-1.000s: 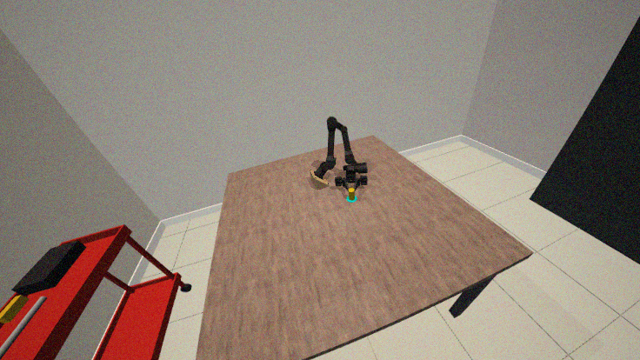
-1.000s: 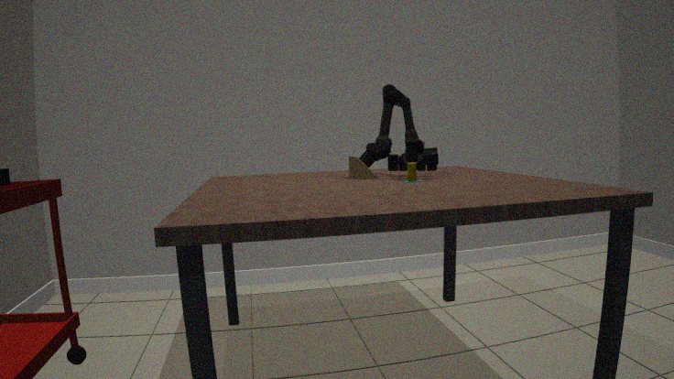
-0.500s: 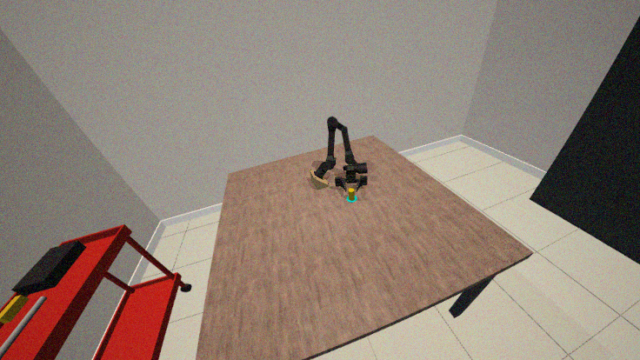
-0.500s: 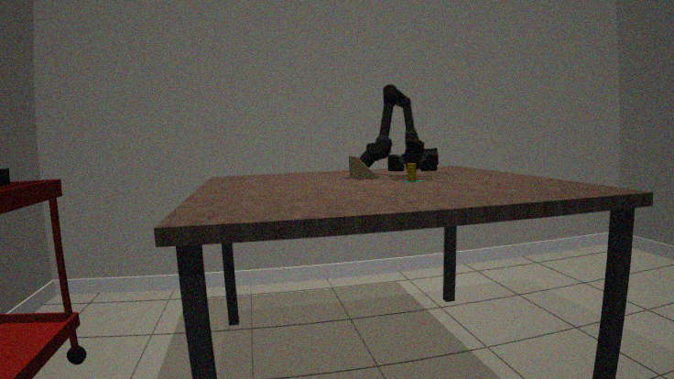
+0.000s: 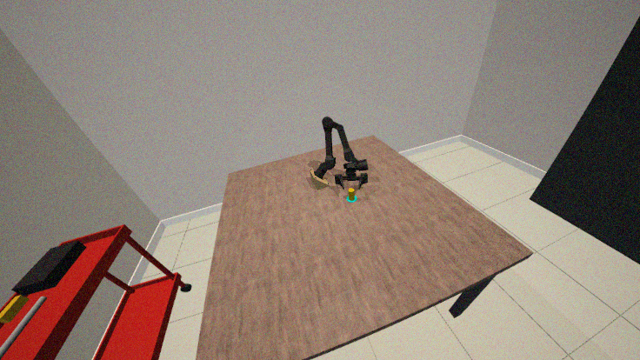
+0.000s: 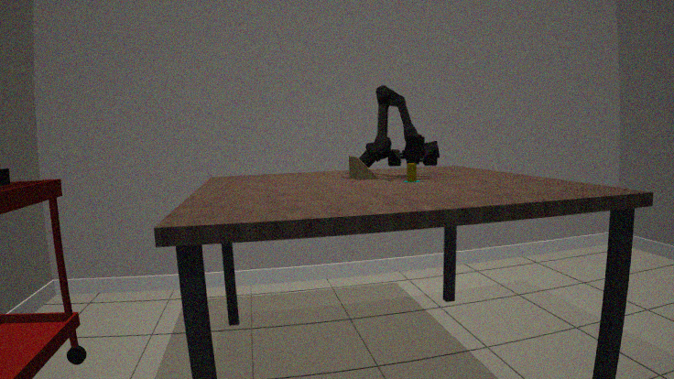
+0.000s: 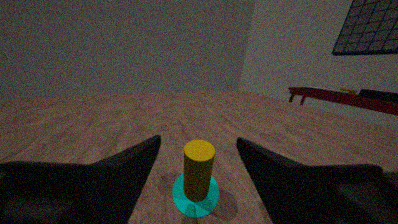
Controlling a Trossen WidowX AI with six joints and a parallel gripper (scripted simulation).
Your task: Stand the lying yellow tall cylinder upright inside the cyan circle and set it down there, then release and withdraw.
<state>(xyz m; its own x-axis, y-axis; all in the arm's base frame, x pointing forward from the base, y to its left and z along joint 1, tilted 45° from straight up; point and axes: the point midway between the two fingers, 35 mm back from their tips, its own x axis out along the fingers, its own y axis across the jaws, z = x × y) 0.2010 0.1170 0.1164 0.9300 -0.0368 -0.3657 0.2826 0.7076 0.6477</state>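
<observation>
The yellow tall cylinder (image 5: 351, 194) (image 6: 411, 172) (image 7: 198, 172) stands upright inside the cyan circle (image 5: 348, 200) (image 7: 180, 200). In the wrist view cyan shows on both sides of its base and in front of it. My gripper (image 5: 351, 187) (image 7: 199, 140) is open wide and empty. In the wrist view its fingers stand to the left and right of the cylinder, with a gap on each side. In the top view the fingertips are behind the cylinder. In the exterior view the fingertips are hard to make out.
The arm stands on a pale wedge-shaped base (image 5: 318, 180) (image 6: 359, 169) on the brown wooden table (image 5: 313, 268) (image 6: 282, 202), to the left of the cylinder. A red cart (image 5: 147, 304) (image 6: 33, 188) stands on the floor at the left, apart from the table.
</observation>
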